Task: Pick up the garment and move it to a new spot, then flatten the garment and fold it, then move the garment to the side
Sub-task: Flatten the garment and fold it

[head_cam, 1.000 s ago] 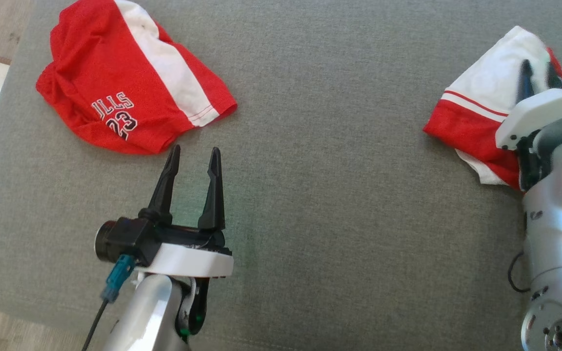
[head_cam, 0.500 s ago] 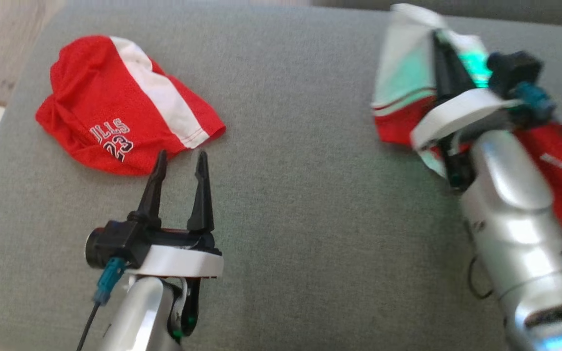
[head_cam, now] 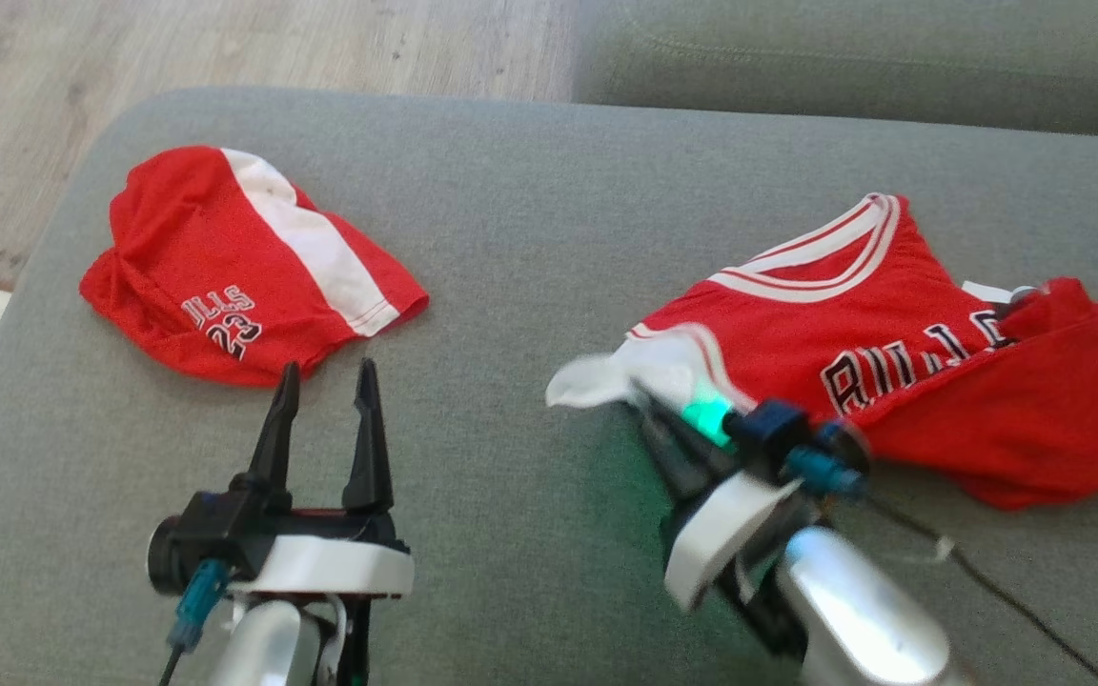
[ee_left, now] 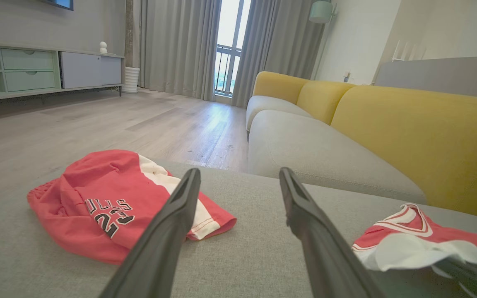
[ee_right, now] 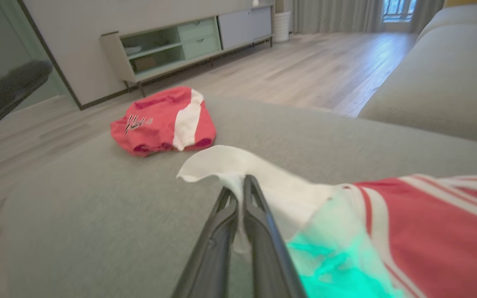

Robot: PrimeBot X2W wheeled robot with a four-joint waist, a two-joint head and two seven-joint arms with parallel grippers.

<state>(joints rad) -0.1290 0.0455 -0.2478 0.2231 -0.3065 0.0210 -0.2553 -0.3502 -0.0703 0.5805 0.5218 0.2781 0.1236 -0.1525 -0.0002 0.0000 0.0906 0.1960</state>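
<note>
Red jersey (head_cam: 892, 353) sat pinched in the right tool (ee_right: 238, 186); left of the jersey, the left tool (head_cam: 326, 372) gaped wide.

On the cushion (head_cam: 530, 219), shorts (head_cam: 225, 267) lie left and the jersey (head_cam: 892, 381) right, well apart.

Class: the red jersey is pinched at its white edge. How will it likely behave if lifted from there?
Probably floppy: the jersey lies rumpled and folded over itself. Likely light: its thin white corner curls free past the right tool. It would probably hang and trail on the grey cushion.
</note>
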